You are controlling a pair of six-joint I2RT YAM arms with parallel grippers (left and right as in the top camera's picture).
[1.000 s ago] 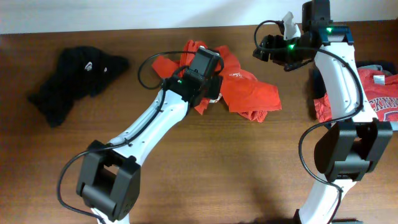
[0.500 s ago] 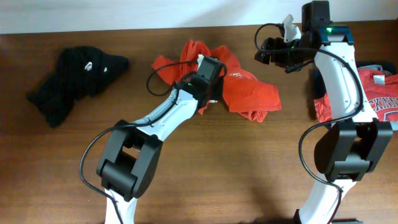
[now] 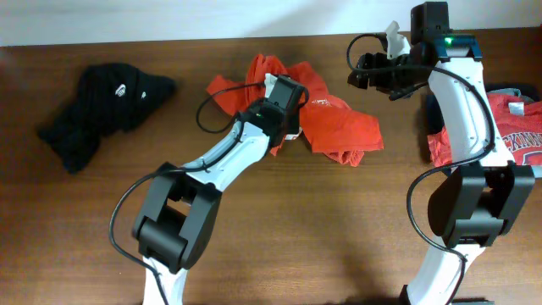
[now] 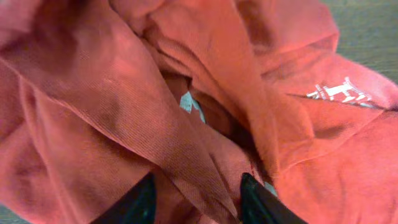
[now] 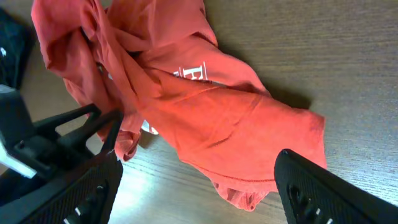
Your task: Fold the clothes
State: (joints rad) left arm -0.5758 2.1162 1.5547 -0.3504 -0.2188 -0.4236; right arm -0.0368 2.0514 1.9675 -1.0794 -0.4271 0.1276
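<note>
The orange-red T-shirt lies crumpled at the table's back middle, its small white print facing up. My left gripper is pressed down into the shirt's left part. In the left wrist view, that gripper has its two dark fingers apart, with a raised fold of the shirt between them. My right gripper hangs open above the table, to the right of the shirt. Its wide-spread fingers frame the shirt below, and nothing is between them. A black garment with small white marks sits bunched at the far left.
Another red garment with white lettering lies on a dark cloth at the right edge, behind the right arm's base. Bare brown wood runs along the front of the table. A pale wall borders the back edge.
The left arm has stretched forward and lowered its gripper to the orange-red shirt. The right arm has hardly moved.
</note>
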